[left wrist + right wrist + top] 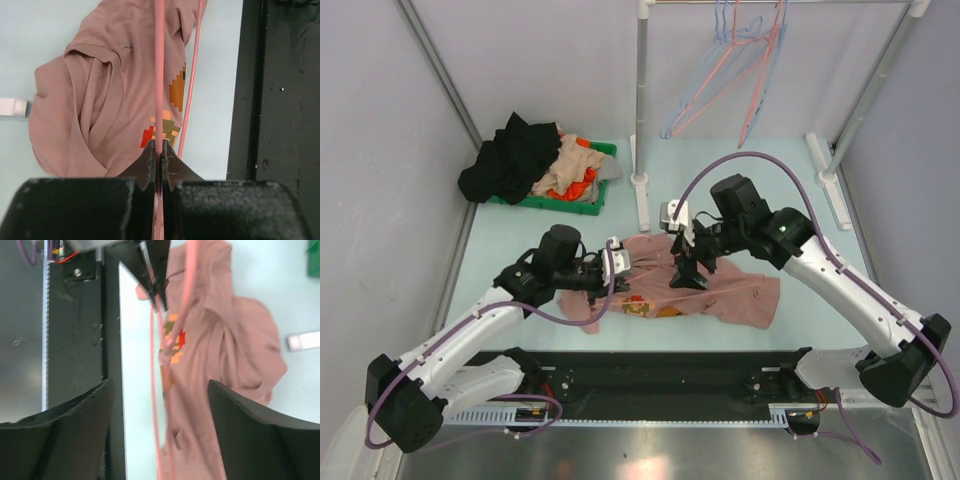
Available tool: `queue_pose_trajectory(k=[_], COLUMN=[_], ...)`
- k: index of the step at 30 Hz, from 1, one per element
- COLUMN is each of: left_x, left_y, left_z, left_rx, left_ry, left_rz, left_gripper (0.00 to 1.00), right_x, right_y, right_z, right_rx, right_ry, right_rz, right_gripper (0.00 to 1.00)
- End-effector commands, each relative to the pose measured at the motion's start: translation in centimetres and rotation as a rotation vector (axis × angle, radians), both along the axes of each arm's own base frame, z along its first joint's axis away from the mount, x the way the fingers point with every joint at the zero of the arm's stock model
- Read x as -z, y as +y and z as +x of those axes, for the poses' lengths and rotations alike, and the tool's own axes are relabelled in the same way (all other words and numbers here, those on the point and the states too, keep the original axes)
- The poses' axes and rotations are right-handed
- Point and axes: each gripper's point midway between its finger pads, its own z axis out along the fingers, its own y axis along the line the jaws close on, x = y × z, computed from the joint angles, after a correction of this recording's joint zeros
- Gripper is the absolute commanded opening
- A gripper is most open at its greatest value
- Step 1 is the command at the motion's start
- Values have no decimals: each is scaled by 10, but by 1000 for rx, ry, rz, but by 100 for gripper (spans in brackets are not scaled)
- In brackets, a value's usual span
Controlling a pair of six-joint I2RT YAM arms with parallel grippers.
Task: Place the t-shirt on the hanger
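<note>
**1. Tool state**
- L gripper (pixel 160 159): closed on one thin rod of the hanger (pixel 159 70). The rod is pinched at the fingertips, bottom ctr of the left wrist view.
- R gripper (pixel 159 385): wide open, nothing held. A hanger rod is seen running betw. its fingers w/o contact.

**2. Pos. of items**
- T-shirt (pixel 730 295): laid crumpled on the table (pixel 520 230), ctr of the top view, just above the black base strip (pixel 650 375). The print (pixel 172 112) is turned up.
- Hanger: carried over the middle of the shirt in the top view. A 2nd rod is seen right of the gripped one in the left wrist view. Whether it rests on the cloth cannot be told.

**3. Handling (est.)**
- Hanger: judged light, thin, stiff but springy, prob. slick. Pivoting in a single pinch is to be expected, so a hold near a corner or the hook base is advised.
- T-shirt: soft, limp, light; no shape is kept. Folds are likely to drag and bunch. Hold is to be taken at the neck opening or the hem, one layer only, so that a hanger arm can be fed in. The neck edge is not clearly identified among the folds.
</note>
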Motion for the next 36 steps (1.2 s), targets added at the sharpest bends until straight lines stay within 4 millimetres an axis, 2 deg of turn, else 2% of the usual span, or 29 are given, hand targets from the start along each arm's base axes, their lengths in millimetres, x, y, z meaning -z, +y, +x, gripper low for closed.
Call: queue_pose_trajectory(k=[1, 6, 8, 10, 11, 12, 13, 14, 17, 18, 20, 21, 25, 28, 30, 33, 36], left_x=[-20, -18, -19, -19, -19, -19, -20, -21, -28, -30, -34, -35, -28, -13, 3, 24, 30], left_y=[-7, -5, -6, -6, -6, -6, -7, -7, -4, 1, 9, 19, 38, 37, 35, 40, 44], left_z=[-2, 5, 5, 6, 7, 7, 8, 8, 15, 23, 32, 45, 74, 78, 77, 78, 88], left_rx=[11, -18, -19, -20, -28, -28, -30, -34, -73, -110, -169, -224, -354, -334, -309, -239, -118], left_ry=[10, -8, -7, -11, -9, -11, -12, -9, -8, -12, 3, -2, -7, 8, 32, -25, -211], left_rz=[-42, -30, -35, -37, -37, -37, -41, -43, -62, -70, -92, -104, -83, -42, -4, 84, 163], left_gripper=[0, 0, 0, 0, 0, 0, 0, 1, 20, 38, 51, 56, 59, 61, 63, 66, 69], right_x=[-24, -17, -12, -8, -6, -5, -3, -2, -1, -1, -1, -2, -7, -7, -1, 4, 3], right_y=[29, 45, 47, 46, 45, 45, 45, 44, 35, 25, 11, -3, -36, -53, -60, -68, -73], right_z=[24, 16, 14, 15, 14, 14, 13, 13, 18, 31, 44, 59, 86, 90, 85, 77, 73], right_rx=[15, -40, -55, -54, -63, -68, -73, -76, -55, -15, 29, 77, 170, 188, 189, 179, 178], right_ry=[-83, -32, -25, -24, -25, -22, -18, -20, -12, -13, -5, -12, -35, -62, -39, -19, -22], right_rz=[112, 119, 105, 92, 88, 85, 79, 73, 65, 66, 67, 70, 80, 61, 39, 13, 7], right_gripper=[73, 56, 46, 41, 30, 23, 5, 0, 0, 0, 0, 0, 0, 0, 0, 0, 0])
